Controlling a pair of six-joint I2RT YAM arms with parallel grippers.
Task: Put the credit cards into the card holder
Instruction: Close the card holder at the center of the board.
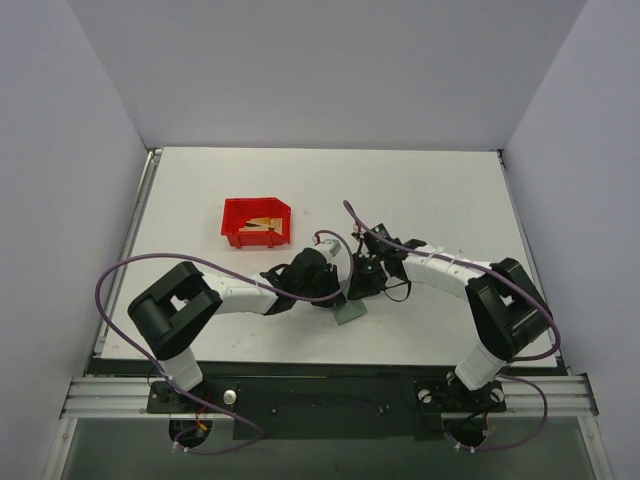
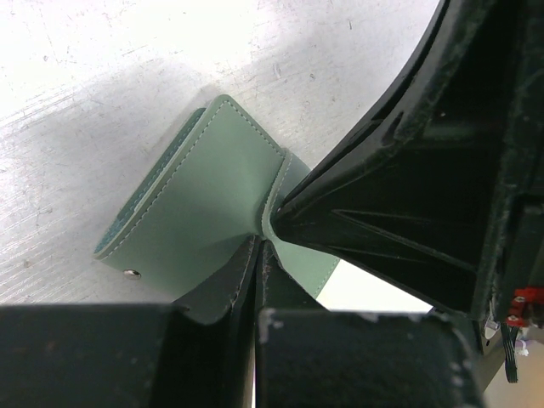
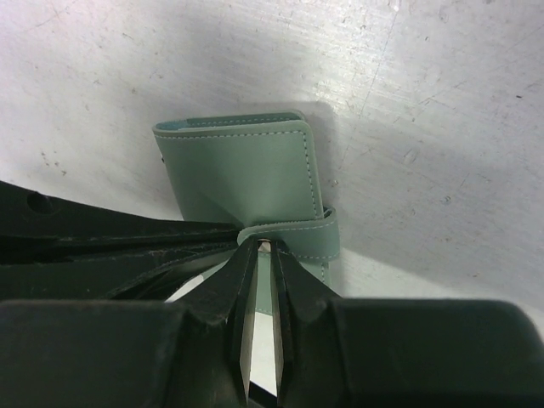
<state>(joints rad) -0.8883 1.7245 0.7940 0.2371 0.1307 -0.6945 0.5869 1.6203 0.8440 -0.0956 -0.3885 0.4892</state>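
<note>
The grey-green card holder [image 1: 350, 312] lies folded on the white table between both arms. In the left wrist view my left gripper [image 2: 259, 242] is shut over the middle of the card holder [image 2: 200, 200], right beside the strap. My right gripper [image 3: 265, 246] is shut on the snap tab [image 3: 293, 229], which wraps over the card holder [image 3: 242, 166]. From above, the left gripper [image 1: 338, 297] and the right gripper [image 1: 357, 288] meet tip to tip over it. Gold-tan credit cards [image 1: 262, 225] lie in the red bin.
The red plastic bin [image 1: 232, 215] stands on the table behind and to the left of the grippers. Grey walls close in the table on three sides. Purple cables loop over both arms.
</note>
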